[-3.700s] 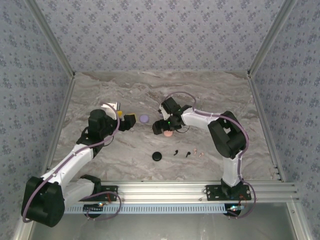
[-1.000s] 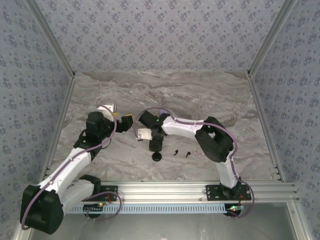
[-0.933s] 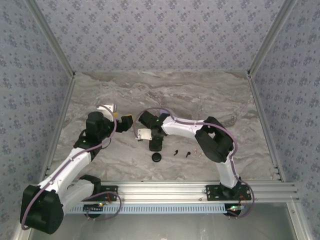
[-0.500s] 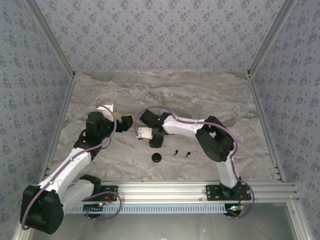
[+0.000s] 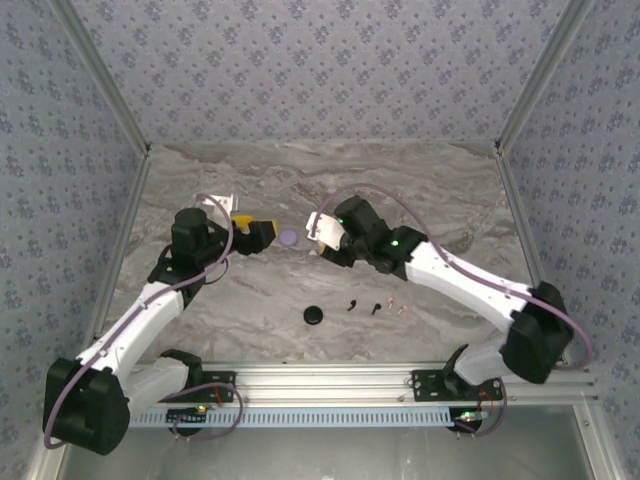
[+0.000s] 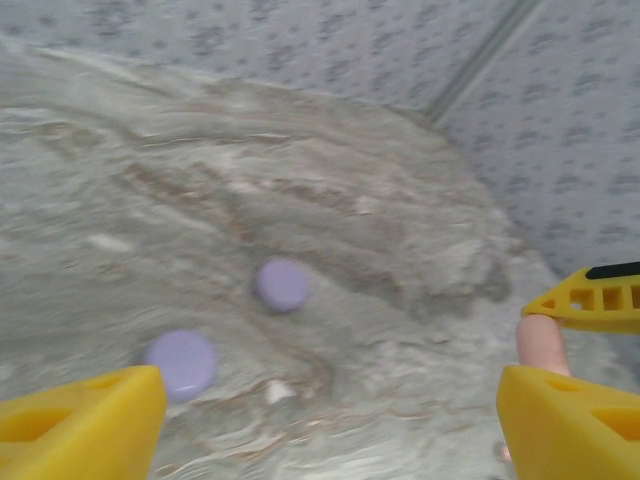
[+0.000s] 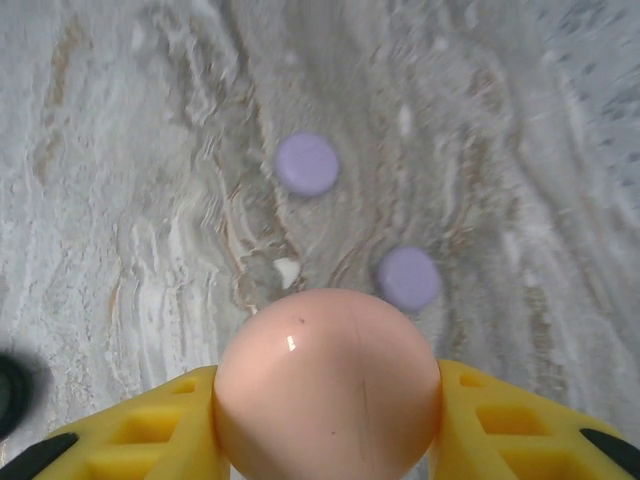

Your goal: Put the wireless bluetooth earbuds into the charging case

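Pink case point(image 7: 327, 385) runs off the bottom edge.

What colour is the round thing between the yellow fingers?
The round case is pale peachy pink, clearest in the right wrist view.

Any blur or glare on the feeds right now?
Top external: sharp, evenly lit. Left wrist: soft throughout, the lilac round discs smeared. Right wrist: grey marble tabletop blurred; pale pink round case in the right pincer carries one tiny glint.
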